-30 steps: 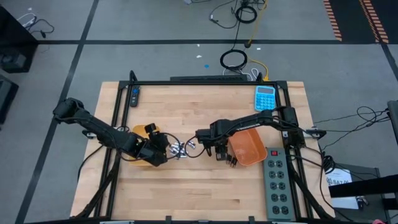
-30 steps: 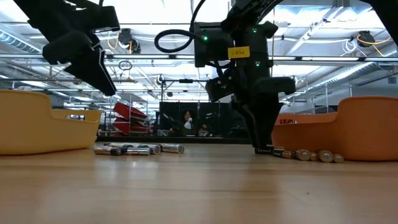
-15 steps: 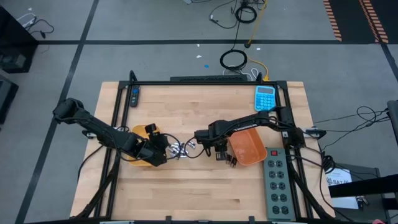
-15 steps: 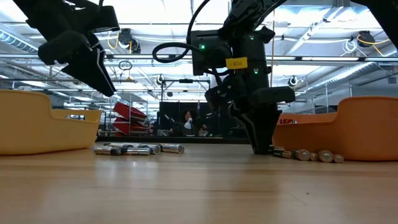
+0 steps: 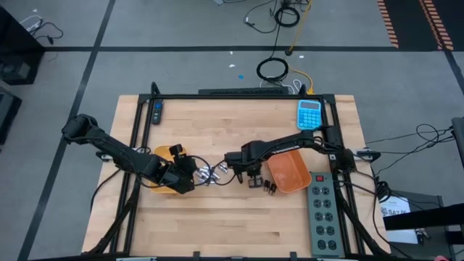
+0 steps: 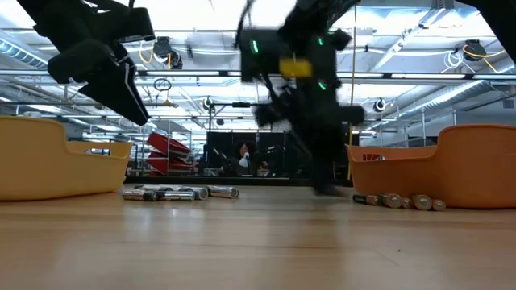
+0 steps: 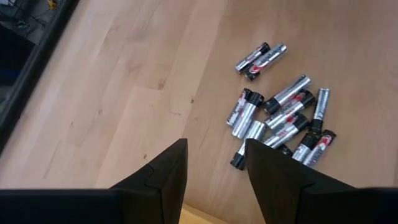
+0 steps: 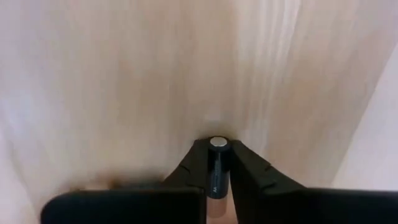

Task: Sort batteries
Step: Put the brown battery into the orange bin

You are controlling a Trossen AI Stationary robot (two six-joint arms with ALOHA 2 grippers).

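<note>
A heap of silvery-grey batteries (image 5: 209, 172) lies on the wood between the two trays; it also shows in the left wrist view (image 7: 280, 118) and the low view (image 6: 181, 192). A row of batteries (image 6: 401, 200) lies beside the orange tray (image 5: 290, 171), with darker ones (image 5: 270, 187) at its near left corner. My left gripper (image 7: 214, 168) is open and hovers raised (image 6: 121, 89) at the yellow tray's (image 5: 163, 154) right edge, just left of the heap. My right gripper (image 8: 217, 163) is shut on a dark battery, between the heap and the orange tray (image 5: 250, 177). My right gripper pinches a dark battery (image 8: 216, 168) between its two fingers (image 8: 252, 169). The battery lies level across the fingers, and its silvery end cap (image 8: 217, 142) shows between the fingertips. The fingers point down from above. Whether the battery touches the table I cannot tell.
A blue calculator (image 5: 309, 114) lies at the far right of the table and a grey power strip (image 5: 323, 210) along the right edge. A small remote (image 5: 157, 111) sits far left. Bare wood spreads along the near side (image 5: 232, 217).
My right gripper has moved toward the table's left, away from the row of batteries beside the orange tray and toward the heap, and it is blurred with motion in the low view. The left arm has kept still.
</note>
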